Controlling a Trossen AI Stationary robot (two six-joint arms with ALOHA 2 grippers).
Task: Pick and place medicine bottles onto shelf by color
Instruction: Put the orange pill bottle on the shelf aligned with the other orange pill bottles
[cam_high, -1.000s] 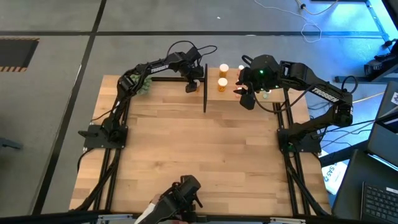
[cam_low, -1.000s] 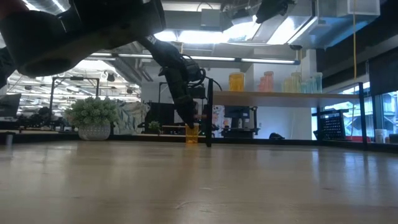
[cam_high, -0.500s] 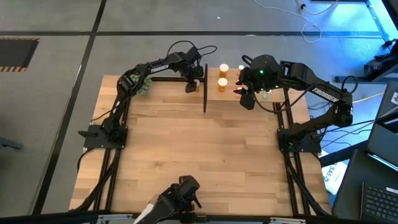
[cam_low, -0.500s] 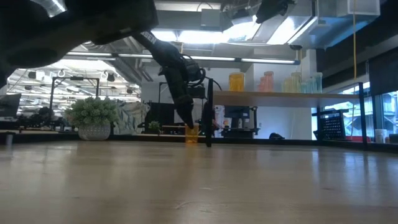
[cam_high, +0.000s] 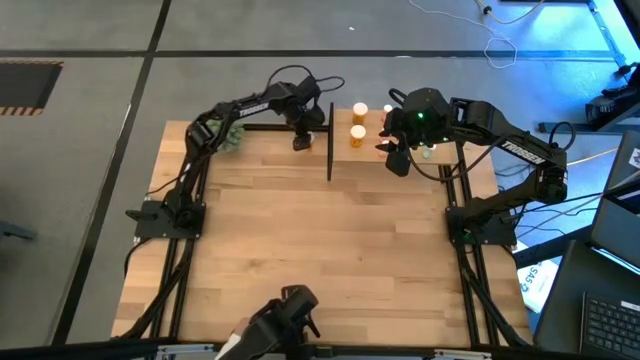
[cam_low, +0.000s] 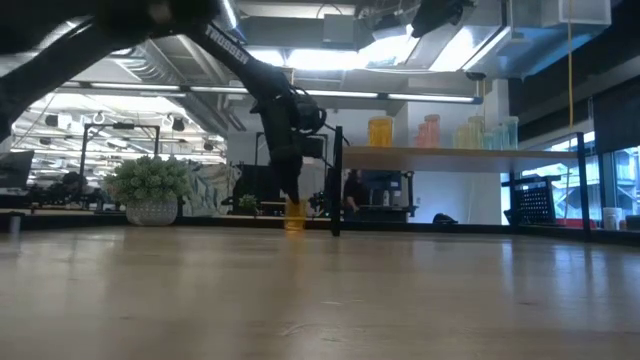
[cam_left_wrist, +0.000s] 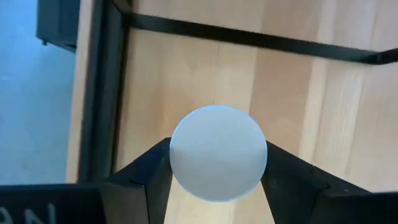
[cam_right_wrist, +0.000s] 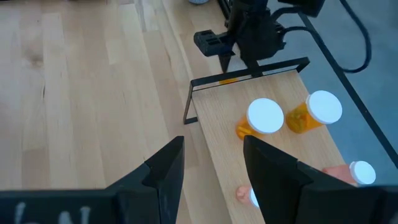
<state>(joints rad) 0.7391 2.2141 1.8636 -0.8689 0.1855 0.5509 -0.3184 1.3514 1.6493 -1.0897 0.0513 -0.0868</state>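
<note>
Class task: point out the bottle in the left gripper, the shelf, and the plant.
Bottle (cam_left_wrist: 217, 152): left wrist view, on its pale cap.
Shelf (cam_low: 450, 153): low view, on the board's front edge.
Plant (cam_low: 150, 180): low view, on its foliage.

Pale white cap (cam_left_wrist: 218, 153) between black fingers (cam_left_wrist: 144, 180); two orange bottles (cam_right_wrist: 283, 118) — white caps — on the light-wood shelf (cam_right_wrist: 218, 134), black posts; green plant ball (cam_low: 150, 180)

An orange bottle (cam_low: 294, 215) with a pale cap (cam_left_wrist: 218, 153) stood upright just left of the shelf (cam_high: 400, 155). Two orange bottles (cam_right_wrist: 266, 118) and paler ones (cam_low: 487, 132) stood on it.
</note>
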